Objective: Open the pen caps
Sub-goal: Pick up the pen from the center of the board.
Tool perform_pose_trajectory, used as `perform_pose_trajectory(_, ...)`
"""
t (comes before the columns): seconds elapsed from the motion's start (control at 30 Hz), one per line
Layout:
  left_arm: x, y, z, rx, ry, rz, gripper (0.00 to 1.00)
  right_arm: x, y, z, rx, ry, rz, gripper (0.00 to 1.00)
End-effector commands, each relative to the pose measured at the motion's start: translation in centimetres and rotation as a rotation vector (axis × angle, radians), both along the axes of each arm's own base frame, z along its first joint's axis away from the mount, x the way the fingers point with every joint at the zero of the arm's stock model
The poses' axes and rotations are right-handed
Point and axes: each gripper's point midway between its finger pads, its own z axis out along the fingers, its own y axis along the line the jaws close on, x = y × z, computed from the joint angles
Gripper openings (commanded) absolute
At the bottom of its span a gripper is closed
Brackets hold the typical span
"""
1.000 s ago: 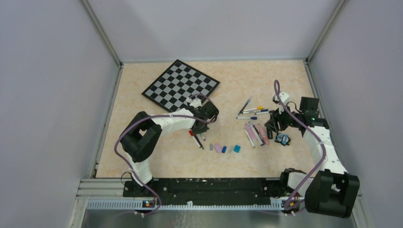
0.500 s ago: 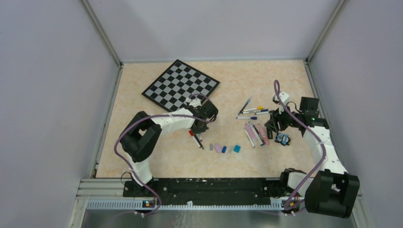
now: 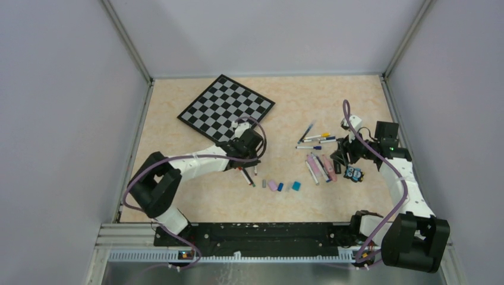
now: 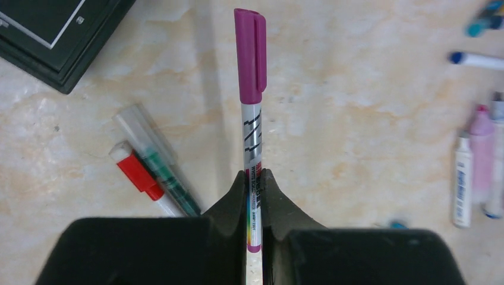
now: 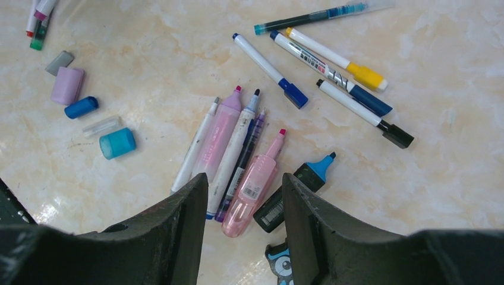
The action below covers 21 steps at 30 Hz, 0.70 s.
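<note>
between the left fingers point(image 4: 233, 205) a pen point(image 4: 253, 148) sits clamped, magenta cap point(image 4: 250, 53) jutting beyond; right fingers point(image 5: 181, 228) spread, empty.

- Beige marble-patterned tabletop point(image 5: 451, 196): smooth, low sheen.
- Magenta pen cap point(image 4: 250, 53): smooth opaque plastic, satin finish.
- Thin white pen point(image 4: 254, 136): glossy plastic barrel with a printed label.
- Fat pink highlighter point(image 5: 252, 187): translucent glossy plastic.
- Round teal cap point(image 5: 117, 143): smooth translucent plastic.
- Left gripper point(image 4: 254, 176): matt black plastic, finely textured.
</note>
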Motion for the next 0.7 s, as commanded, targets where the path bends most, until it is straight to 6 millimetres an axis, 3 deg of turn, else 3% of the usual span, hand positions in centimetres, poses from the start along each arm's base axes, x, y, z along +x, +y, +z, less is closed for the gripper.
perform_pose_trajectory(0.0, 0.8, -3.1, 5.6, -0.243, -0.207, -0.130, 0.00, -0.2, 1.0, 0.9, 0.056, -0.030, 0.051, 0.48)
perform_pose_trajectory(0.23, -3.6, -6.3, 13.0, -0.683, -0.510, -0.437, 0.00, -2.2, 4.8, 3.7, 0.295, -0.014, 0.194, 0.48)
perform_pose_trajectory(0.33, -5.2, -7.3, 15.2, -0.808, -0.571, -0.520, 0.00, -3.4, 6.8, 5.2, 0.433, 0.001, 0.284, 0.51)
perform_pose_trajectory(0.47, -6.9, -8.9, 17.5, -0.968, -0.642, -0.586, 0.00, -5.1, 9.5, 6.2, 0.577, 0.058, 0.403, 0.53)
perform_pose_trajectory(0.67, -7.3, -11.7, 18.5, -1.043, -0.684, -0.584, 0.00, -7.0, 12.6, 6.5, 0.657, 0.171, 0.495, 0.55)
